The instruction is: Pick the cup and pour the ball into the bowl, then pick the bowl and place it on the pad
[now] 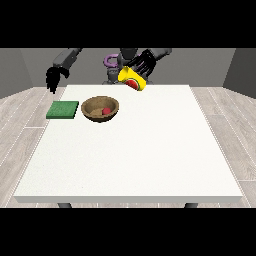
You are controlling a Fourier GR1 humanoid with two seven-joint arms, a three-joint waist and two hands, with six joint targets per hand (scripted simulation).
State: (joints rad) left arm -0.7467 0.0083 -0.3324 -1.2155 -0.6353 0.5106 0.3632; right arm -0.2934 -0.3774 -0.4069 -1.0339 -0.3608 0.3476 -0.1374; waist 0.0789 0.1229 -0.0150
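Robot hand at view's right (141, 62) grips the yellow cup (132, 79), tilted above the table (150, 160), upper centre. Red ball (106, 111) lies in bowl (100, 109); green pad (63, 110) just left. Robot hand at view's left (54, 77) hangs, fingers curled, holding nothing.

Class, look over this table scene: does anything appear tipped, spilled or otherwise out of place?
Only the yellow cup stands out: a robot hand holds it in the air, tipped over. Nothing has spilled onto the table; the red ball lies inside the wooden bowl, beside the green pad.
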